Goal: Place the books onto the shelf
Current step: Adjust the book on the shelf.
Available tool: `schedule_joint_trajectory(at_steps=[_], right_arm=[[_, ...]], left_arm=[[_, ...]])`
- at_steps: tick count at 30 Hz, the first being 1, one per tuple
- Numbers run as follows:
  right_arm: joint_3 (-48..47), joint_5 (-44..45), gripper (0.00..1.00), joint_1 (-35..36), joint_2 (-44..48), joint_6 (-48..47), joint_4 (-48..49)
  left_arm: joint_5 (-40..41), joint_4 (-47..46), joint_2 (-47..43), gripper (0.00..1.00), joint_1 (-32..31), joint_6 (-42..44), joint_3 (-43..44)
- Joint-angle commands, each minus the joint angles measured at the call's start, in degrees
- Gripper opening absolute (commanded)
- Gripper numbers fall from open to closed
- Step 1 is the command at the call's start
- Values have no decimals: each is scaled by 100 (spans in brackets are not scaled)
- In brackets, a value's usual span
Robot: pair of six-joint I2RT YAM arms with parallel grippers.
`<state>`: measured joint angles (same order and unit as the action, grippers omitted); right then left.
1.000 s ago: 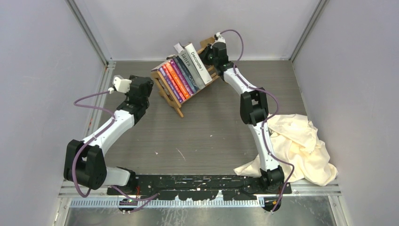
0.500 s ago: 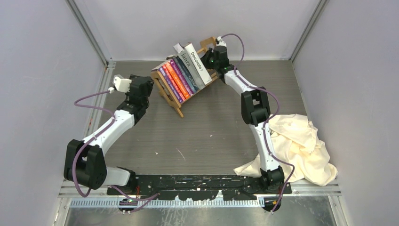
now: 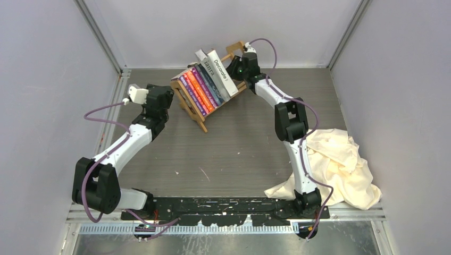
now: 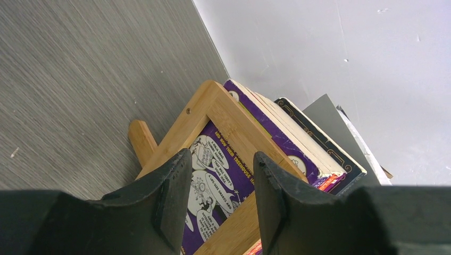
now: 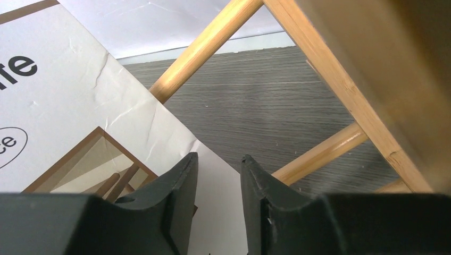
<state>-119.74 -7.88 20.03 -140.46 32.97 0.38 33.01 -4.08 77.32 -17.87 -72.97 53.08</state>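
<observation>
A robotics lab test cell is shown. The grey wood-grain table (image 3: 228,154) is enclosed on three sides by plain pale wall panels (image 3: 42,79) set in aluminium framing (image 3: 101,37). A left arm (image 3: 130,141) and a right arm (image 3: 291,119), both white and black, are bolted to a black mounting plate (image 3: 228,204) along the table's near edge, and purple cables (image 3: 101,114) are looped along them.

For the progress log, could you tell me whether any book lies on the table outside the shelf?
No, the overhead view shows all visible books standing together in the shelf.
</observation>
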Motion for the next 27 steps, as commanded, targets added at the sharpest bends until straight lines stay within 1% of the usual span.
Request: schedule_joint_trajectory(at_steps=[1,5,9,10,14,22,27], right_arm=[[24,385,45,-129,724,-175,8],[34,572,50,-131,869,-317,-122],[196,769,52,-142,1117,-456,-190],[256,955,52,-140,1187,-491,-188],[535,1137,53,-149,1475,-592,-108],[1029,1148,54,-150,2063,-665,-73],[1687,1028,52,-104,2630,-652,-73]], left_arm=[[81,-253,-229,46,29,164,42],[91,-210,-288,46,28,204,77],[86,-175,-352,46,23,230,79],[78,-173,-376,46,28,235,80],[72,-140,-440,46,5,239,62],[163,14,-627,46,-75,273,49],[261,118,-835,46,-77,257,-47]])
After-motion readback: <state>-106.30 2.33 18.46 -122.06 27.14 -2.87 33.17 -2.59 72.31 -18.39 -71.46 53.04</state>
